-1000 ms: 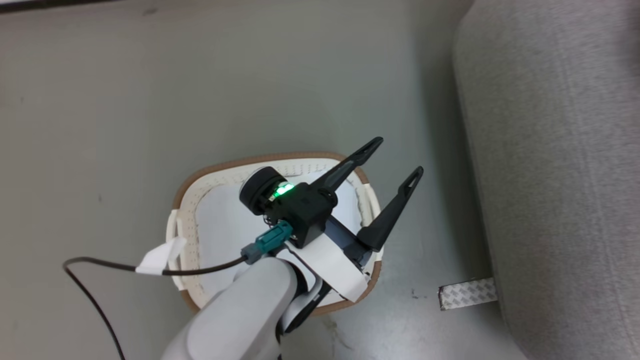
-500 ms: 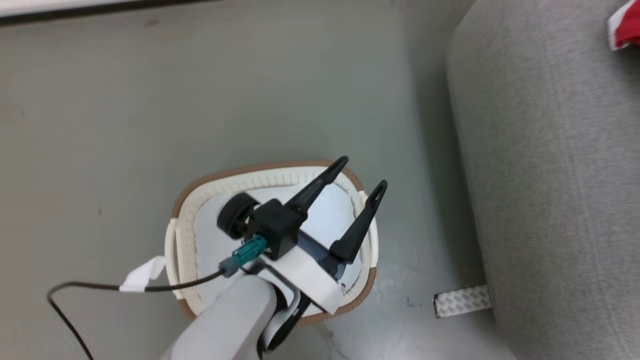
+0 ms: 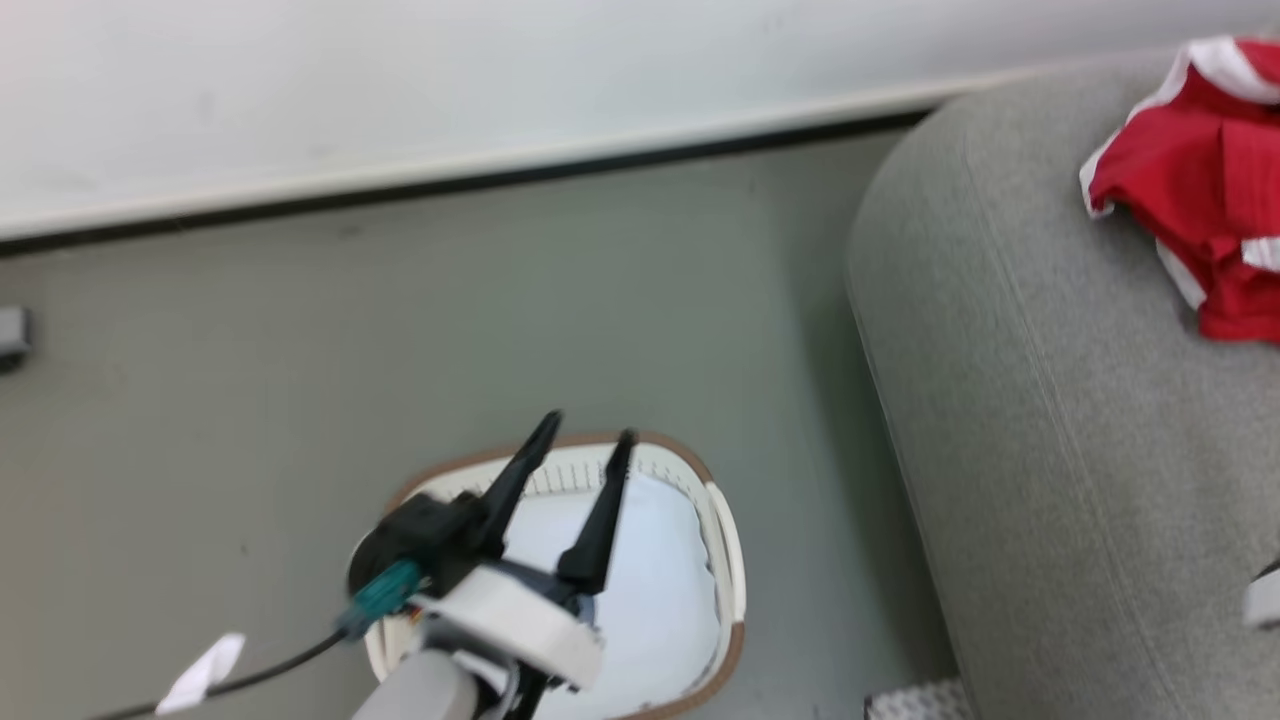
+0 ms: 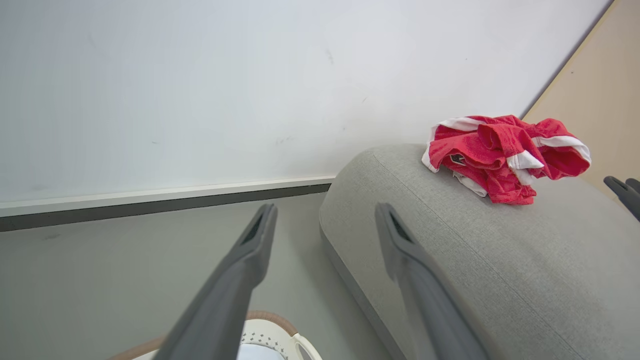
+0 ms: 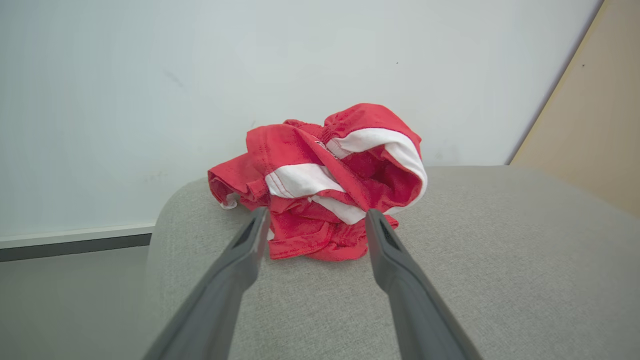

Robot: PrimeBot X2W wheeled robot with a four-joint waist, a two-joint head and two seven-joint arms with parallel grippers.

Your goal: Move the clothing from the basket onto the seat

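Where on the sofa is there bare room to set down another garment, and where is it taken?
Bare: the grey sofa between the red clothing and its rounded edge beside the basket. Taken: the end by the wall, where the clothing lies bunched, the open right gripper pointing at it.

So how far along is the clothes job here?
Done: the red clothing lies bunched on the sofa, and the basket looks bare where visible. In hand: nothing; right gripper open facing the pile, left gripper open over the basket. Left: apparently nothing.
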